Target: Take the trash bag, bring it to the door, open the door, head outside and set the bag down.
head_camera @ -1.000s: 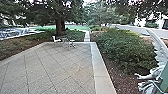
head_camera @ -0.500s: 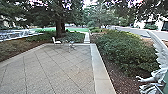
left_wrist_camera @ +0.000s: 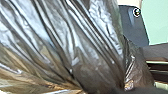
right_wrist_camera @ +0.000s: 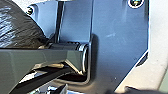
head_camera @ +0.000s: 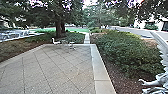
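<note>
One trash bag [left_wrist_camera: 62, 45], dark glossy plastic, right up close at the left wrist camera; left arm is clearly the nearer one. Folds run long and fairly straight, converging toward a tight gather, so long axis probably follows them; full outline cut off, true tilt can't be told. Likely hanging from the left gripper, but the grasp itself is hidden: can't tell how the left gripper or the right gripper is set. Left wrist view gives creases plus a tan tint through the plastic; right wrist view adds a rounded, darker side of the bag past the jointed bar [right_wrist_camera: 37, 57], beside the dark plate [right_wrist_camera: 115, 37]. Contact with plate: unclear.

Head view adds the ground: paved patio [head_camera: 57, 67] ahead, pale edging [head_camera: 101, 72], hedge [head_camera: 127, 50] beyond it, white winged statue [head_camera: 161, 82] at right. Farther: white chair [head_camera: 56, 42] near the patio's far edge, then tree trunk [head_camera: 58, 28]. Judged: outdoor stage, bag not yet put down; lowering would need slack plastic kept off the robot's bar.
</note>
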